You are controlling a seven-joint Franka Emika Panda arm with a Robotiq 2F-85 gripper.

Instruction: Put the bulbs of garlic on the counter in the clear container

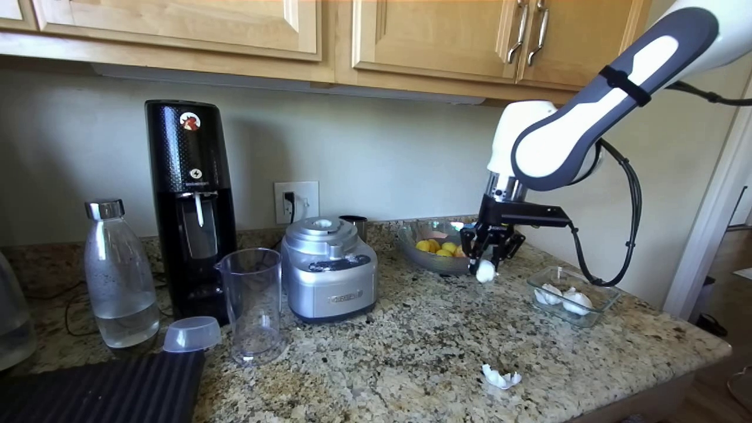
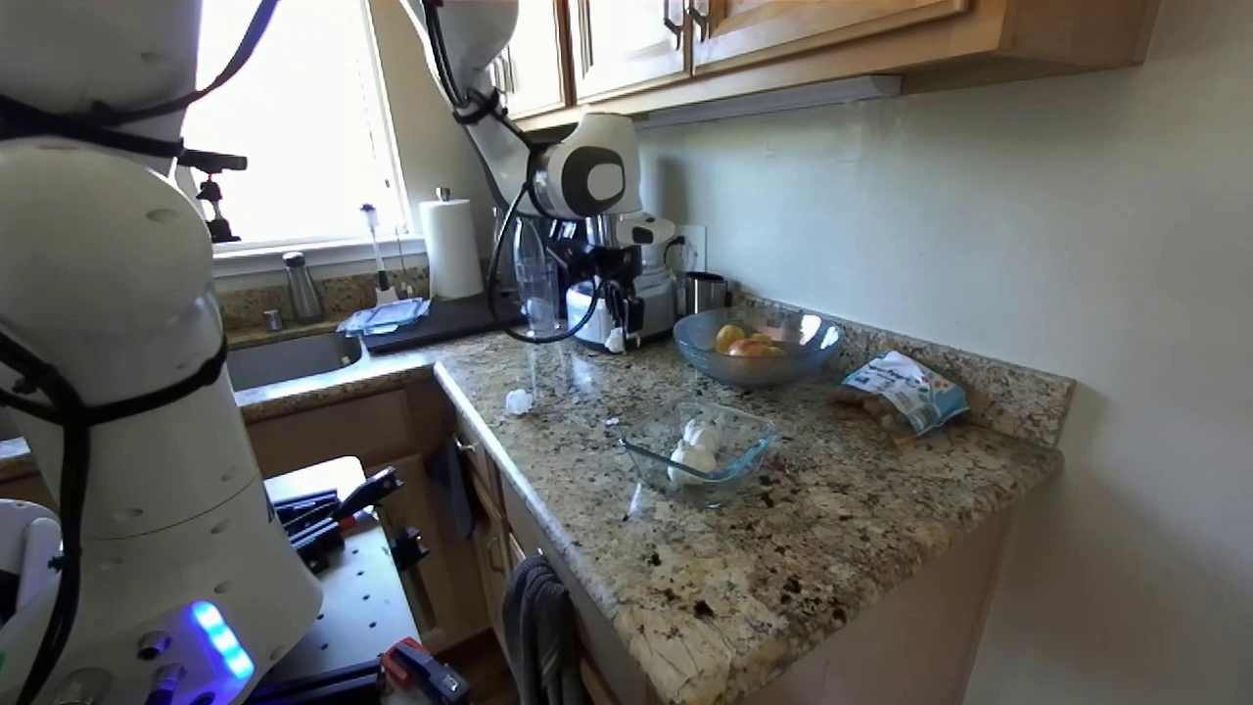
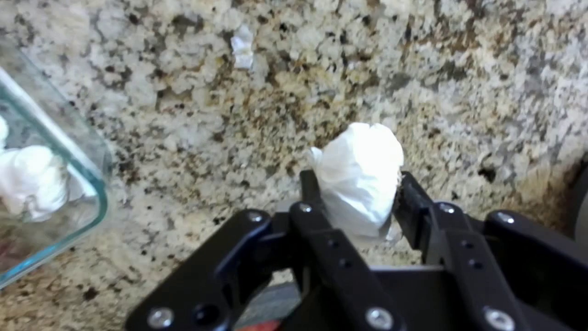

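Pinched it is: the fingers (image 3: 415, 216) press from either side on a white garlic bulb (image 3: 360, 170), right of centre in the wrist view, the lower end dim and hard to trace between them. How high it hangs over the granite bench (image 3: 229, 161), tough to judge! In both exterior views that bulb is tiny, and upper middle in an exterior view the fingers cover part of the food processor (image 2: 656, 297).

Over to the clear glass dish (image 3: 102, 202), chopped by the left edge of the wrist view: one bulb (image 3: 39, 179) shows well in it, a second bulb (image 3: 2, 131) just a sliver. Both exterior views put white bulbs (image 1: 577, 302) inside, packed close, the exact count uncertain.

Lower right in an exterior view, a papery white curl (image 1: 500, 378) lies on the bench; top of the wrist view, a white scrap (image 3: 242, 47), and whether it's the same piece, no telling. The fruit bowl (image 1: 423, 258) loses its right side behind the fingers. Right of the frame in an exterior view, a blue-and-white bag (image 2: 905, 392), print too small to read. And the arm (image 1: 587, 117) runs out through the upper right corner.
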